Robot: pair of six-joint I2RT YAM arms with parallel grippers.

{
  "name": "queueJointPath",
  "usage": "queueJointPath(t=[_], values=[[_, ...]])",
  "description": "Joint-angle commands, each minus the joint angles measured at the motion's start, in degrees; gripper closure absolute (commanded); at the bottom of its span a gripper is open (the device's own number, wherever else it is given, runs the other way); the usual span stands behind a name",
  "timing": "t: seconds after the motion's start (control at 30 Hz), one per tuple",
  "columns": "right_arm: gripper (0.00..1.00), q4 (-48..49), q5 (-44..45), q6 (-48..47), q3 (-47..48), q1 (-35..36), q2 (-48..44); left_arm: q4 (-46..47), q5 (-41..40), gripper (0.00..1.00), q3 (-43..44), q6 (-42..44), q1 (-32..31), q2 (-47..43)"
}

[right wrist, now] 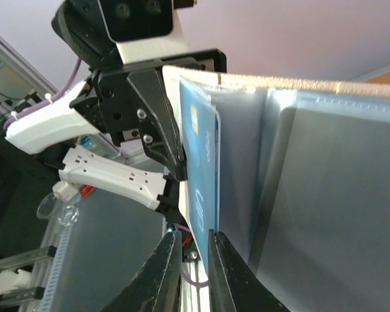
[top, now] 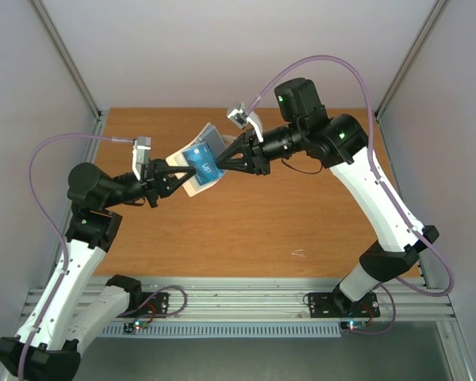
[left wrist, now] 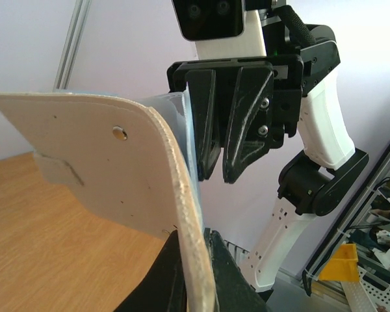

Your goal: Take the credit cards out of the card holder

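Note:
The card holder (top: 192, 187) hangs open above the table, its beige outer side (left wrist: 104, 169) toward my left wrist camera and its grey-blue inner panels (right wrist: 312, 195) toward the right one. My left gripper (top: 179, 177) (left wrist: 194, 246) is shut on the holder's edge. A bright blue credit card (top: 202, 162) (right wrist: 201, 156) sticks out of a pocket. My right gripper (top: 220, 163) (right wrist: 194, 235) straddles that card's outer edge, jaws slightly apart. The card lies against one finger and a gap shows at the other.
The wooden table (top: 246, 230) lies under both arms, with a small white mark (top: 299, 254) near its front. White walls close in the back and sides. An aluminium rail (top: 238, 305) carries the arm bases at the near edge.

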Motion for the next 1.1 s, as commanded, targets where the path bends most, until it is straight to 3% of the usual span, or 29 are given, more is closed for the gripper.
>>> queueJointPath(t=[0.0, 0.57, 0.73, 0.9, 1.07], values=[[0.89, -2.47, 1.61, -2.05, -1.5, -0.03, -1.29, 4.68, 0.28, 1.0, 0.03, 0.05, -0.09, -0.48], [0.92, 1.03, 3.62, -0.26, -1.63, 1.76, 1.25, 5.29, 0.53, 1.0, 0.3, 0.53, -0.16, -0.14], [0.99, 2.39, -0.32, -0.04, -1.2, 2.0, 1.78, 5.28, 0.64, 1.0, 0.3, 0.53, -0.13, -0.1], [0.99, 3.92, -3.49, -0.14, -2.72, 0.92, -0.11, 4.75, 0.62, 1.0, 0.13, 0.53, -0.12, -0.15], [0.99, 4.15, -3.5, 0.07, -4.21, -0.68, -1.71, 4.5, 1.03, 0.91, -0.37, 0.37, -0.17, -0.23]])
